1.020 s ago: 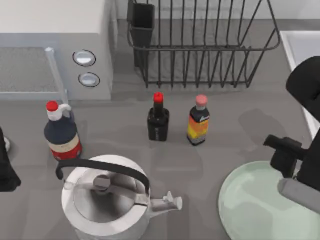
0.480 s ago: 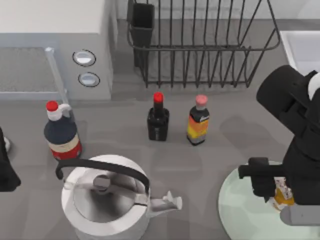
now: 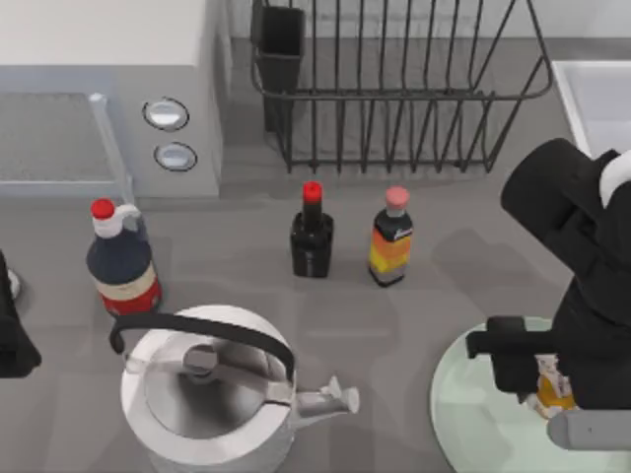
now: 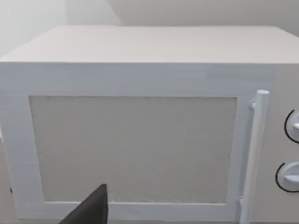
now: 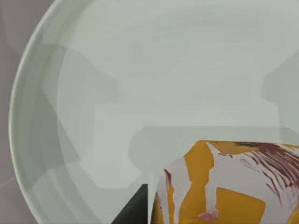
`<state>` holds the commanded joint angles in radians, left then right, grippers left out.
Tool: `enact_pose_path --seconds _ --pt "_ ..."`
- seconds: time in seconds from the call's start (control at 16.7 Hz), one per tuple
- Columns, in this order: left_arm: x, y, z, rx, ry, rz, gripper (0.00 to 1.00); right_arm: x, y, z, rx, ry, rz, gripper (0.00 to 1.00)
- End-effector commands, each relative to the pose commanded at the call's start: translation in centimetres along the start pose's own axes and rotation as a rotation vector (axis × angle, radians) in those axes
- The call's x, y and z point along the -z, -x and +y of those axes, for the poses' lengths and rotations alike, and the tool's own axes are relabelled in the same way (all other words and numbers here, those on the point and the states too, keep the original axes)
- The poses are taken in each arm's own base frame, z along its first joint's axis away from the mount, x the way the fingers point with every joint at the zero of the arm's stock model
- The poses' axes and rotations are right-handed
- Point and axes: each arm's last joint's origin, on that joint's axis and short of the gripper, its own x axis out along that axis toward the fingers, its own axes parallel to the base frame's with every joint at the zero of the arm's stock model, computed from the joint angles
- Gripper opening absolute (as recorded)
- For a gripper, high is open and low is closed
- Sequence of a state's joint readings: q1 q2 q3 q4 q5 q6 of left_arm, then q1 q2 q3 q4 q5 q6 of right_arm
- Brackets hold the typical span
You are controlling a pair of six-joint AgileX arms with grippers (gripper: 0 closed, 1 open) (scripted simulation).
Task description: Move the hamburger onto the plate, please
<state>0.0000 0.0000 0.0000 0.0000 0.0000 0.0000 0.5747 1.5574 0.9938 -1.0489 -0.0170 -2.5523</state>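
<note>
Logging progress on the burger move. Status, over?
Right gripper over the plate, hamburger at its fingers, above the plate's inside. Left arm parked at table's left edge. Nothing in the way on the plate.

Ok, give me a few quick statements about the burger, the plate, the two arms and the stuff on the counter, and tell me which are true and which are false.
1. The hamburger is over the plate. True.
2. The right gripper is above the kettle. False: it is over the plate, at the table's right; the kettle is well to the left.
3. The left arm's wrist camera faces the microwave. True.
4. The pink-capped bottle lies on the plate. False: it stands upright on the table, beside the red-capped dark bottle.
5. The dish rack holds the plate. False: the plate is on the table.
</note>
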Motion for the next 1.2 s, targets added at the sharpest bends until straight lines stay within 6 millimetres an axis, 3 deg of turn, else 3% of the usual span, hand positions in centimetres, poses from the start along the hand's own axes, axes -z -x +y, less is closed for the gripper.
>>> enact_pose_path --seconds 0.3,0.54,1.2 --pt "0.0 0.0 0.0 0.0 0.0 0.0 1.0 0.2 -3.3 -0.1 0.003 0.004 0.006 0.0" --pt "0.0 0.0 0.0 0.0 0.0 0.0 1.0 0.2 -3.4 -0.1 0.003 0.004 0.005 0.0" --pt "0.0 0.0 0.0 0.0 0.0 0.0 1.0 0.2 -3.4 -0.1 0.003 0.004 0.005 0.83"
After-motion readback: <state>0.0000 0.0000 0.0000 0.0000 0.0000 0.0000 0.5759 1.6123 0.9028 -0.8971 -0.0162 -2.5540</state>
